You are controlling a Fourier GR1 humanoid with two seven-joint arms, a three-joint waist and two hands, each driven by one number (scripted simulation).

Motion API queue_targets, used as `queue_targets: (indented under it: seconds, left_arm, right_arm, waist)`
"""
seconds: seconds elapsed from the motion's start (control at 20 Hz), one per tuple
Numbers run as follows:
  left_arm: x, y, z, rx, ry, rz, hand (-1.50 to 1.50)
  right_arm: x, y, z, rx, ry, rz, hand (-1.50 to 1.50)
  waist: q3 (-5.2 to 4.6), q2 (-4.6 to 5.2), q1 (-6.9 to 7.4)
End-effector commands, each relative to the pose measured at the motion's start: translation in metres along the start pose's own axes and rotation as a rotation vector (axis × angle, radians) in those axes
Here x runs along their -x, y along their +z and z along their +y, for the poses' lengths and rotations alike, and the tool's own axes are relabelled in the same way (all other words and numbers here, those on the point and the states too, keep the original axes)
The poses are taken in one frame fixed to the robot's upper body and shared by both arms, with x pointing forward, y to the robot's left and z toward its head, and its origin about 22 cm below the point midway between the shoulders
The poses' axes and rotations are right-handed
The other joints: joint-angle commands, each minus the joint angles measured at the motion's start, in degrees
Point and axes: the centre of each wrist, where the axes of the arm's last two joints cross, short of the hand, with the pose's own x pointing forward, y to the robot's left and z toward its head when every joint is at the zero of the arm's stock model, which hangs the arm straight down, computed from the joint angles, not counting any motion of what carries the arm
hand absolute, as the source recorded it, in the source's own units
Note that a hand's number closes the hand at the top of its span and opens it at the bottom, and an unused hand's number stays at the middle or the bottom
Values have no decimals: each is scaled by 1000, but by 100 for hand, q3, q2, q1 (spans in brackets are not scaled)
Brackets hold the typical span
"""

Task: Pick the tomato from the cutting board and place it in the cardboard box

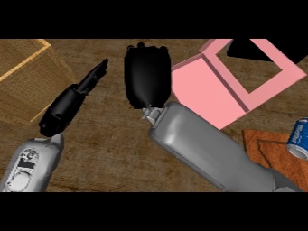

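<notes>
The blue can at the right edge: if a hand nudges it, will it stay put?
Probably not. The blue can appears to lie tilted on its side on the reddish-brown board, so its round body would likely roll. It looks like a thin drink can, so likely light and easily dented. Neither hand is near it.

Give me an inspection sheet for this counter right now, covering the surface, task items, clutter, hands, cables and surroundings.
Surface: brown wood-grain counter.
Job's things: pink box at upper right with a dark opening; wooden board at lower right; tomato not seen.
Clutter: blue can lying on the wooden board; tan basket with a light border at upper left.
Hands: left hand open, fingers straight, over the counter; right hand beside the pink box, back of hand showing, fingers hidden.
Cables: nothing seen.
Surroundings: nothing seen beyond the counter.
</notes>
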Motion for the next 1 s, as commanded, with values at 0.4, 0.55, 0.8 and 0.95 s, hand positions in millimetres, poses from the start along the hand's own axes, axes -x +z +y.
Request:
queue_targets:
  seconds: [0.4, 0.55, 0.8, 0.95]
  left_arm:
    - [7, 18, 27, -70, -25, 30, 0]
    - [22, 22, 22, -101, -14, 54, 0]
    - [11, 27, 25, -87, -17, 66, 0]
    - [18, 41, 28, -109, -18, 74, 0]
  right_arm:
    - [-19, -57, -34, 200, -150, 326, 150]
    - [-7, -75, -22, 180, -84, 342, 150]
    - [21, -91, 6, -22, 27, 373, 150]
    - [44, -97, 9, -220, -19, 428, 150]
  waist:
    - [7, -64, -505]
    - [6, -43, -631]
    - [13, -62, -708]
    - [15, -92, -769]
